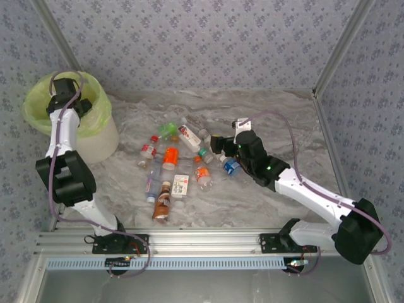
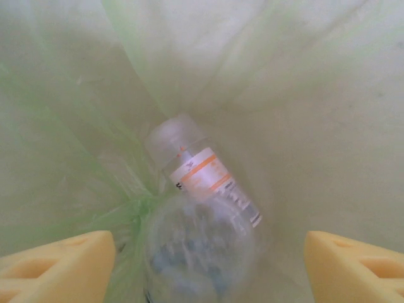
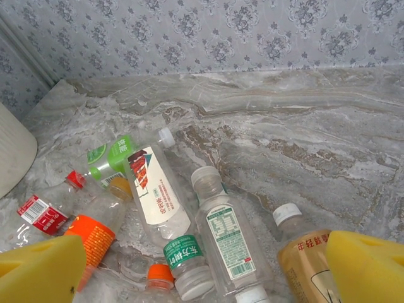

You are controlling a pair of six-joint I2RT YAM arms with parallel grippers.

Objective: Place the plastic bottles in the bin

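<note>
Landmark: the white bin (image 1: 104,142), lined with a yellow-green bag (image 1: 35,107); every place below is given from it.
Left gripper (image 1: 63,95): over the bin's mouth, looking down into it. Its yellow foam fingers (image 2: 60,268) stand wide apart with nothing pinched between them.
Inside the bin: an orange-and-white-label bottle (image 2: 205,177) lies tilted against the bag. A blurred clear bottle (image 2: 196,252) sits nearer the camera, touched by neither finger.
Outside the bin: a heap of plastic bottles (image 1: 177,164) lies on the marble table (image 1: 284,120), near the bin on the right arm's side.
Right gripper (image 1: 218,144): at the edge of the heap away from the bin, jaws spread fully, holding nothing.
Nearest candidates: a green-label clear bottle (image 3: 227,240) and a white-cap tea bottle (image 3: 306,252), lying flat side by side just ahead of it.
Handling, judged: most look empty, so light. Thin walls give under a squeeze, and smooth round bodies roll and slip. The tea bottle looks amber and may be heavier.
Where to hold, judged: across the labelled mid-body, jaws square to the bottle's length, not at neck or cap.
Risk, judged: neighbours touch, so closing on one may nudge or drag another.
</note>
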